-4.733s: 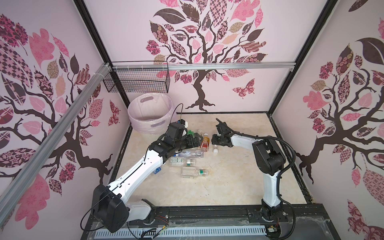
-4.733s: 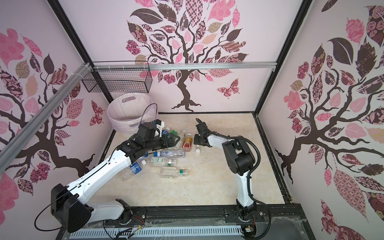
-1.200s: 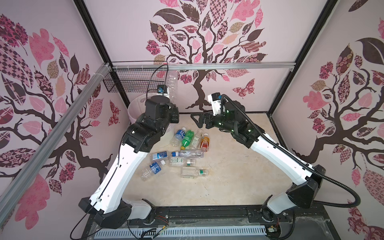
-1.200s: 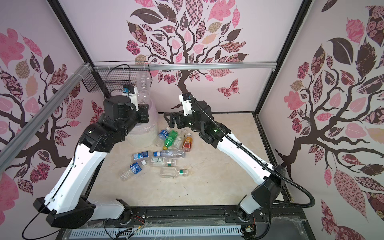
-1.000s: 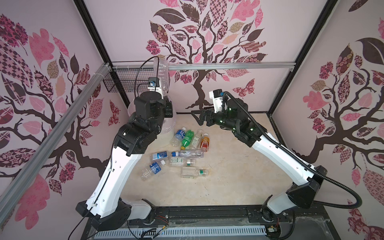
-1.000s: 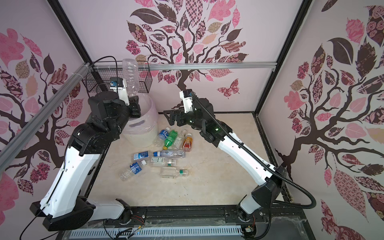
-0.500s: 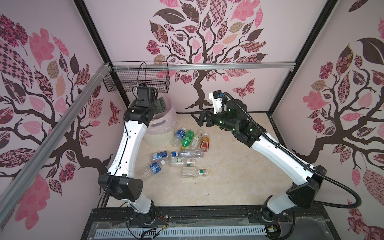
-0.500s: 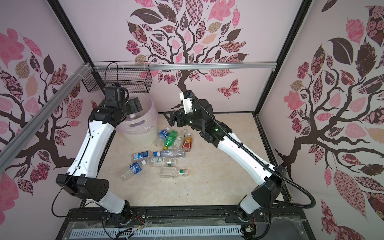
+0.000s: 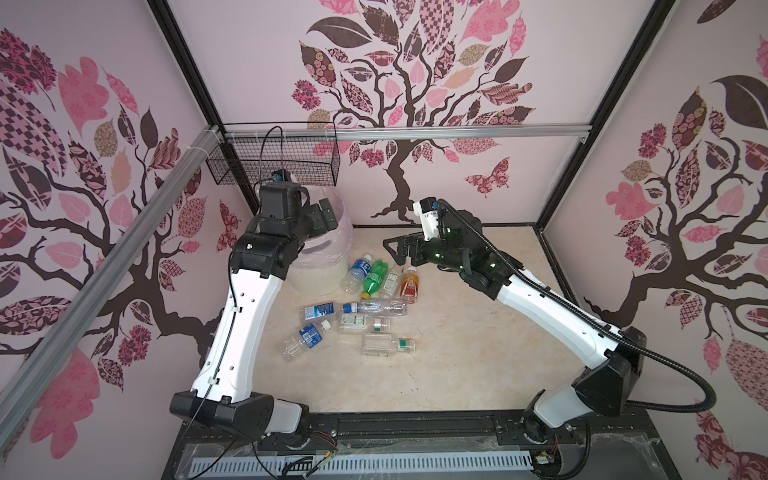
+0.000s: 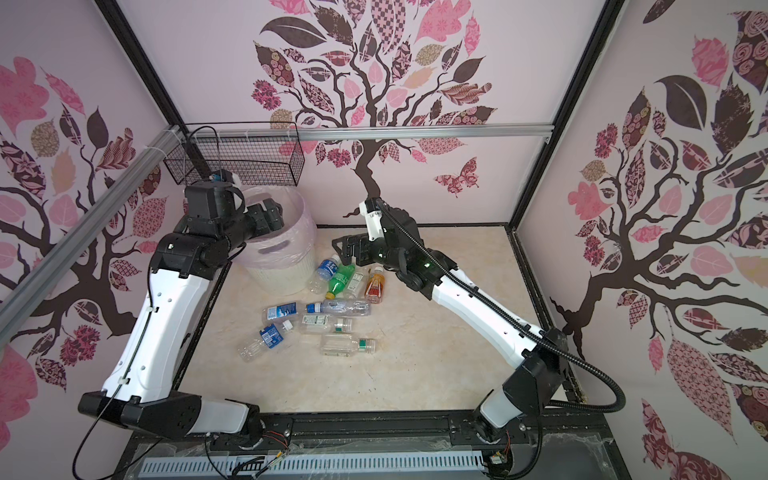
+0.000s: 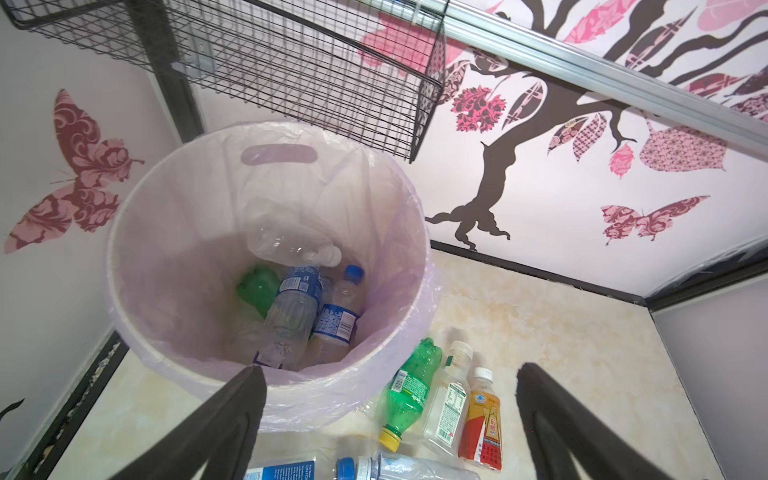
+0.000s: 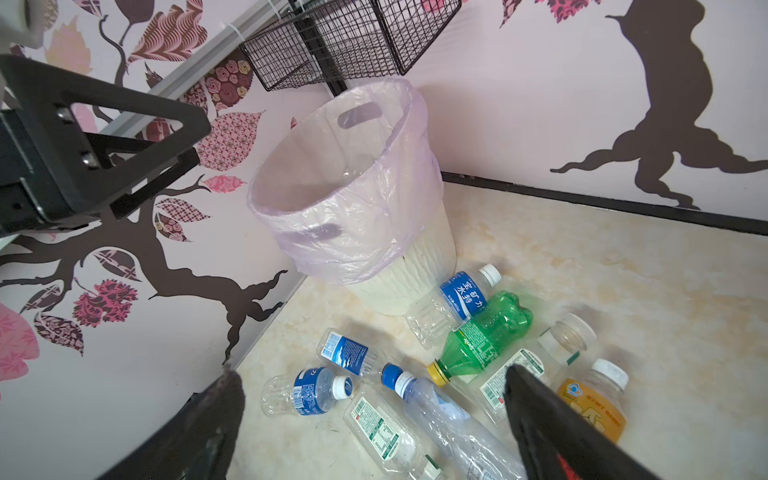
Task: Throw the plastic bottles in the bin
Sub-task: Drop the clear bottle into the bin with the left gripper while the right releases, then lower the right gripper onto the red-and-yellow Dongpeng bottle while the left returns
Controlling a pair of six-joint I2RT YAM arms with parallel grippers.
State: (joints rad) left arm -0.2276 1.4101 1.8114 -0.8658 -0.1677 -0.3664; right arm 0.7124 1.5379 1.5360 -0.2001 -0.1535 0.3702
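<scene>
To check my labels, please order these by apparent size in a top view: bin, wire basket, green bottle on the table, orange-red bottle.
Tied, unranked: wire basket and bin; the left arm hides part of the bin, and the basket hangs higher.
Then green bottle.
Last, orange-red bottle, slightly smaller.

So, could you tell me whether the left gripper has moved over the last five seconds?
Yes. The left gripper has gone from the loose bottles back to the bin, open above it, below the wire basket.

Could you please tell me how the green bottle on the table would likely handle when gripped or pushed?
The green bottle looks see-through and empty, so it is probably light. It lies on its rounded side, so a nudge may roll it.
</scene>
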